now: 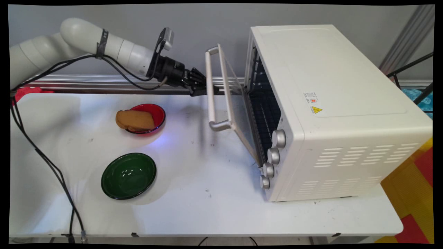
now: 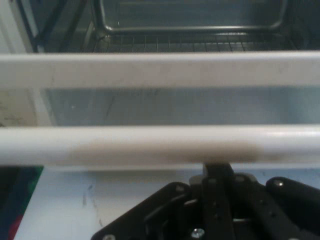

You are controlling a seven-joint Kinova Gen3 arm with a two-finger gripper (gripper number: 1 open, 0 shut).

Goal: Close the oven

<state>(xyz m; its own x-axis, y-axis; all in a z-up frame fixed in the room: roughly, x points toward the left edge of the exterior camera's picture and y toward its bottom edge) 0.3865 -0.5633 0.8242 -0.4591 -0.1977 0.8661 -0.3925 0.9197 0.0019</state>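
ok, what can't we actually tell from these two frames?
- Black two-finger gripper: grip on the white oven door handle bar is unclear; main view too small, hand view has the bar hiding the fingertips.
- White toaster oven interior: only partly visible past its half-open glass door.
- Red bowl: partly covered by brown bread slice.

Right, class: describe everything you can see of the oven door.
The door is a glass pane in a white frame, hinged at the bottom of the white oven and hanging partly open, tilted outward. A pale bar handle on metal brackets runs along its top edge. The black pincer is at that handle.
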